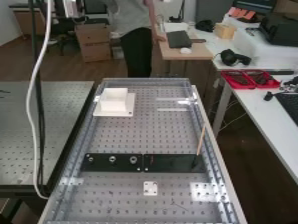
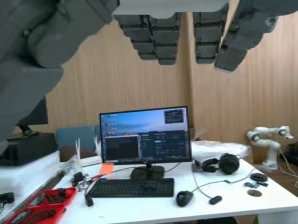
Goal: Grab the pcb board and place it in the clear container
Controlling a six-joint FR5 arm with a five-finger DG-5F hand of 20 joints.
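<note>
Seeing hand [image 2: 166, 42] with straight fingers, gripping nothing. Can't pin down pcb board among flat bits [image 1: 174, 163] on bench [image 1: 126, 137], so could grab wrong piece tbh. Might skid off thin edge, or misjudge see-through clear container against shiny metal.

soft light; white desk [image 2: 133, 207] bright, monitor [image 2: 145, 136] glowing, fingers [image 2: 165, 42] dark; sheen on benchtop [image 1: 120, 200]

Free bench [image 1: 143, 136] separates white box [image 1: 114, 101] from black plates [image 1: 166, 163] and leaning stick [image 1: 201, 140].
</note>
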